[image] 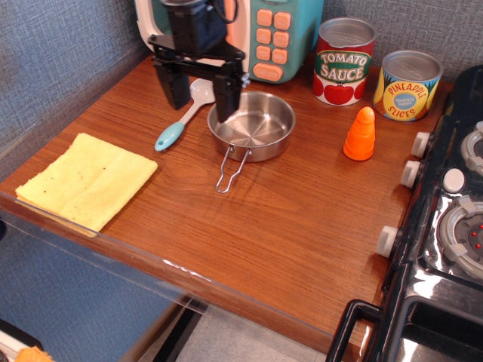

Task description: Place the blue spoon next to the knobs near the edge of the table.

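Note:
The blue spoon (183,119) lies on the reddish-brown table (249,219) at the back left, white bowl toward the rear, light blue handle toward the front left. My gripper (198,96) is open and hangs over the spoon's bowl end, one finger on each side of it, not touching that I can tell. The three white-grey knobs (410,173) sit on the side of the black toy stove at the right. The clear plastic strip runs along the table's front edge.
A steel pan (251,125) with a wire handle sits just right of the spoon. A yellow cloth (87,179) lies front left. An orange cone (361,133), a tomato sauce can (343,61), a pineapple can (407,84) and a teal toy microwave (275,34) stand at the back.

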`<action>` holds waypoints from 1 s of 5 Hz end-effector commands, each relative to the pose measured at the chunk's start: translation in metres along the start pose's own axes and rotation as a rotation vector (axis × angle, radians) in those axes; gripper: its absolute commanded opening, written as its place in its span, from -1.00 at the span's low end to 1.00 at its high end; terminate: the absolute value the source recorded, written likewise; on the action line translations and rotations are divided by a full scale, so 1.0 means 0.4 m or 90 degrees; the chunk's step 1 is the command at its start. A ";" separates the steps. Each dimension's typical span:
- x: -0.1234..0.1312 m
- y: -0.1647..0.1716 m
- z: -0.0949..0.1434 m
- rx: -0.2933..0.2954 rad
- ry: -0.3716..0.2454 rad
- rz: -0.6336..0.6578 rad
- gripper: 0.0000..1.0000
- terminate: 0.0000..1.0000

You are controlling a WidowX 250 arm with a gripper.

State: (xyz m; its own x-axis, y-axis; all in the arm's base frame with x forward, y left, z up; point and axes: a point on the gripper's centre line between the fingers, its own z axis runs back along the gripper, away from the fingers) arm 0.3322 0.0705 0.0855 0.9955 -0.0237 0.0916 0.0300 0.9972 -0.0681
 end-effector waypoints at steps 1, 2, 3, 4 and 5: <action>-0.006 0.129 -0.033 0.068 -0.027 0.067 1.00 -1.00; -0.005 0.149 -0.055 0.079 -0.021 0.081 1.00 -1.00; 0.002 0.150 -0.095 0.091 -0.007 0.081 1.00 -1.00; 0.016 0.151 -0.124 0.103 0.005 0.091 1.00 -1.00; 0.019 0.160 -0.134 0.105 0.010 0.106 1.00 -1.00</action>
State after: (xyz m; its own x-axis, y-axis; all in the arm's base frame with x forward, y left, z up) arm 0.3412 0.1250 0.0136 0.9888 0.1456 0.0342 -0.1477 0.9865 0.0701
